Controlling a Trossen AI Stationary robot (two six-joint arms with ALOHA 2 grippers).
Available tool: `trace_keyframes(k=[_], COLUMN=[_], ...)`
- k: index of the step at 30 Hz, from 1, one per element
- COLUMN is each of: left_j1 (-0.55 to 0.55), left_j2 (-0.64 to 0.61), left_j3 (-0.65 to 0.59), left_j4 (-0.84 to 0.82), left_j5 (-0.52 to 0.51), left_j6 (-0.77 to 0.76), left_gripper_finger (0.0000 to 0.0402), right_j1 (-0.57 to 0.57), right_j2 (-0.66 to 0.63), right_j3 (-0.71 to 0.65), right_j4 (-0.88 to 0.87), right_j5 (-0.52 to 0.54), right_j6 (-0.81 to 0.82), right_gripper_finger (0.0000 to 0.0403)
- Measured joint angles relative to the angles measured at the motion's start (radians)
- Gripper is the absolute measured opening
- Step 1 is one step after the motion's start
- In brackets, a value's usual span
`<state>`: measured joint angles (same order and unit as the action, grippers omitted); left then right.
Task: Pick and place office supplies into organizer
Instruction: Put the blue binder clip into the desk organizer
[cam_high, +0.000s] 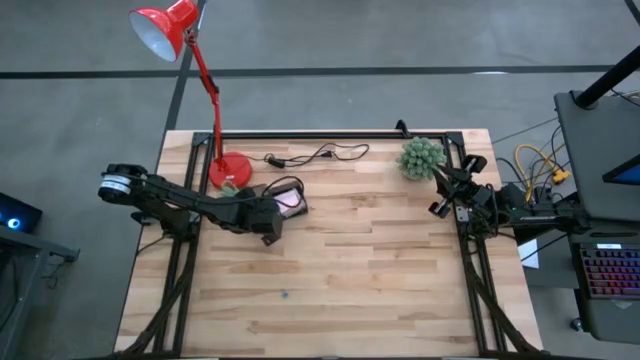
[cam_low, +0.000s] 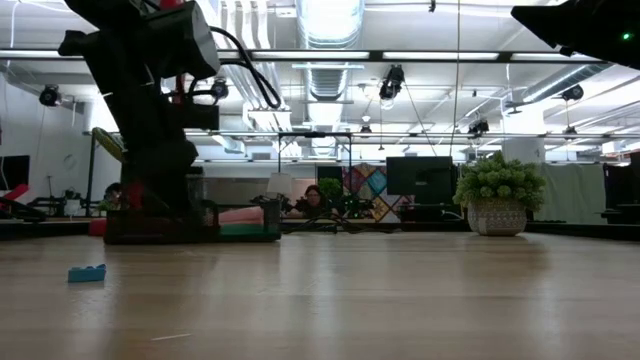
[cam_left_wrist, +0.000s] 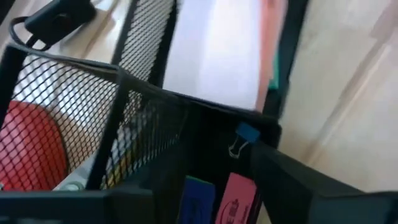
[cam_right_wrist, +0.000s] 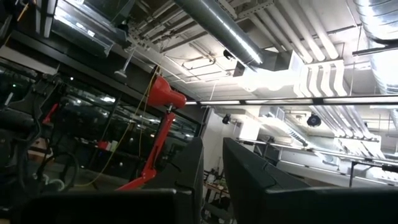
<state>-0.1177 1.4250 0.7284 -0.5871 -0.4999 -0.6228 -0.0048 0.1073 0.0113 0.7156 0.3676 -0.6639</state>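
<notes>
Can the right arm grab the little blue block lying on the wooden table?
Probably not easily: the small blue block lies apart on the wooden table, while the right gripper sits parked at the far right edge beside the green plant ball.

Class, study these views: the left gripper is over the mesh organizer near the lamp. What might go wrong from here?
1. The left gripper sits low over the organizer; lifting away might snag its mesh wall and drag it.
2. The red lamp base stands close beside the organizer, so a swing could knock it.
3. A blue piece lies apart on the table and may be missed.
</notes>
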Motion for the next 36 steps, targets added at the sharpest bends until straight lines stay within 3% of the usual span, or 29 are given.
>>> trace_keyframes(k=[5,29,36], left_j1=[0.000,0.000,-0.006], left_j2=[0.000,0.002,0.007], left_j3=[0.010,0.173,0.271], left_j4=[0.004,-0.006,0.021], left_j5=[0.020,0.037,0.214], left_j6=[0.003,0.087,-0.074], left_gripper_finger=[0.0189,0.0189,0.0189], right_j1=[0.000,0.000,0.000], right_j2=[0.000,0.000,0.000], right_j3=[0.000,0.000,0.000], right_j4=[0.000,0.000,0.000], right_j5=[0.000,0.000,0.000], right_j6=[0.000,-0.003,-0.003], right_gripper_finger=[0.0052,0.0052,0.0052])
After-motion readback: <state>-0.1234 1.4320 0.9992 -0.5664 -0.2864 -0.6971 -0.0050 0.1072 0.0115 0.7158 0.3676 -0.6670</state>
